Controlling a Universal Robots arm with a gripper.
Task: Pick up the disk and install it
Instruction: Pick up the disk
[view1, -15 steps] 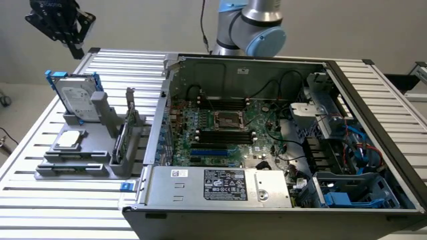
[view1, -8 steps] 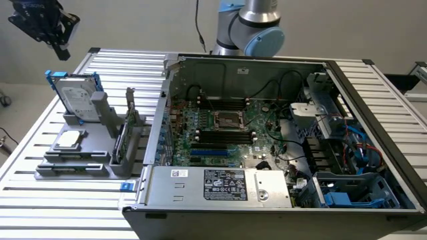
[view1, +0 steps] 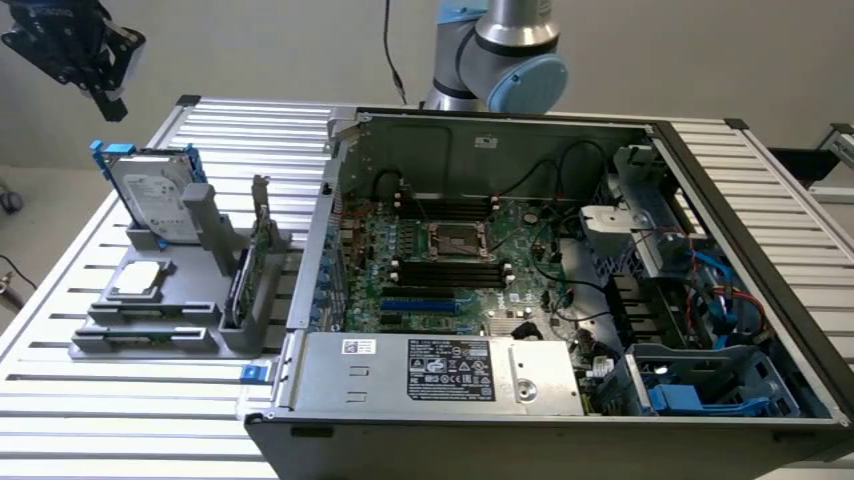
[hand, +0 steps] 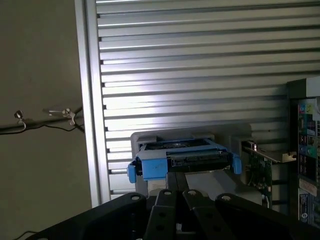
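The setting is a robotics laboratory work cell arranged for computer assembly. The tabletop (view1: 134, 420) is built from ribbed aluminium profiles. An industrial robot arm (view1: 505, 50) stands at its far edge. An open computer case (view1: 441, 145) rests on it with the motherboard (view1: 454, 255) exposed. A grey fixture (view1: 167, 325) beside the case presents loose components, including the disk (view1: 154, 195). The walls (view1: 267, 50) are plain, and loose cables (hand: 45, 124) lie beyond the tabletop edge.

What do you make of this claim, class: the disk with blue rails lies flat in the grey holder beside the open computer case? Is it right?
No. The exterior view shows the disk standing on edge, not lying flat, in the grey holder beside the open computer case.
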